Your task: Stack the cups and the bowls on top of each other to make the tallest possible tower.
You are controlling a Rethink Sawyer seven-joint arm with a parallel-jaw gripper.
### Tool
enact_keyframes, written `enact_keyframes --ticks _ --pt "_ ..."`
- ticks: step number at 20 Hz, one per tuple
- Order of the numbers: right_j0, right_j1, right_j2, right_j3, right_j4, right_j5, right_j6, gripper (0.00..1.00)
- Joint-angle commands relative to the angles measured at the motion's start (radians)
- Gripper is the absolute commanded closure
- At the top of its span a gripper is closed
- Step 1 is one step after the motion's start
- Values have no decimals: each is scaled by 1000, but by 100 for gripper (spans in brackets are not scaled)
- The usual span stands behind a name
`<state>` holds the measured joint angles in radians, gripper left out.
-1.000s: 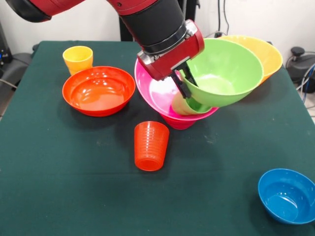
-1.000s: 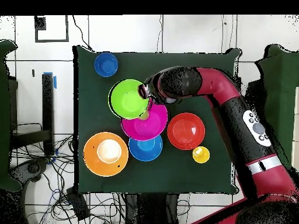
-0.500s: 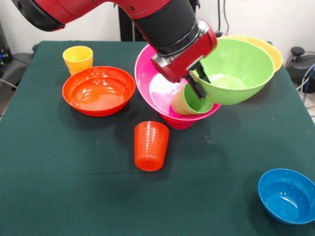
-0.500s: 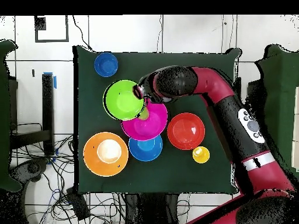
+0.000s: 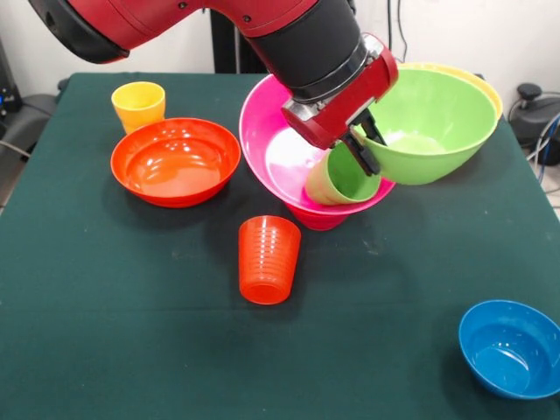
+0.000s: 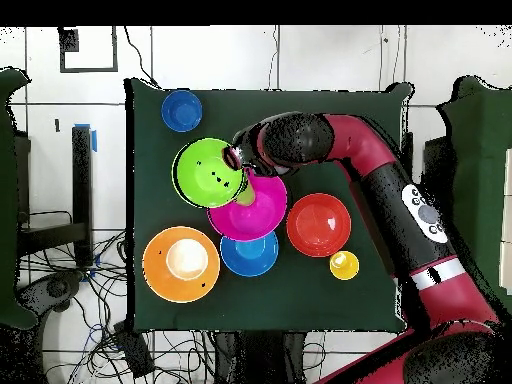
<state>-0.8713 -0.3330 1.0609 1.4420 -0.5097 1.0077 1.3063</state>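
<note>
1. Across the green table (image 5: 105, 332) I see the arm (image 5: 219, 17) reaching down over the middle, its gripper (image 5: 363, 140) clenched on the near rim of the lime green bowl (image 5: 429, 122), which hangs tilted above the cloth.
2. Behind that bowl I see only the rim of the large yellow-orange bowl (image 5: 477, 83); overhead it sits at a table corner (image 6: 181, 263).
3. My tower is the large pink bowl (image 5: 280, 149), tipped, resting on a small magenta bowl (image 5: 315, 217) in the front view, with the light green cup (image 5: 341, 182) lying inside it just beside the gripper.
4. Overhead, a medium blue bowl (image 6: 249, 254) touches the pink bowl's edge.
5. I see the red-orange bowl (image 5: 175, 160) upright beside the tower, apart from it.
6. A small dark blue bowl (image 5: 509, 347) stands alone near a table corner, well apart.
7. I see the ribbed orange-red cup (image 5: 269, 259) lying on its side in front of the tower.
8. Just behind the red-orange bowl, the yellow cup (image 5: 138, 105) stands upright.
</note>
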Motion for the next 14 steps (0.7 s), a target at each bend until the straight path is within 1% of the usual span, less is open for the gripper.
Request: enact_keyframes --ticks 1,2,5,8,10,11,14 --pt "44 -29 -98 -87 -34 125 -165 100" --pt "56 -35 -114 -100 -35 145 -149 100" --pt "71 -27 -126 -130 -33 163 -150 100" --pt "74 -25 -132 -143 -35 165 -158 100" --pt "80 -32 -148 -151 -39 175 -135 100" --pt "77 -33 -146 -149 -41 154 -126 100" --pt "78 -36 -152 -153 -43 151 -128 100"
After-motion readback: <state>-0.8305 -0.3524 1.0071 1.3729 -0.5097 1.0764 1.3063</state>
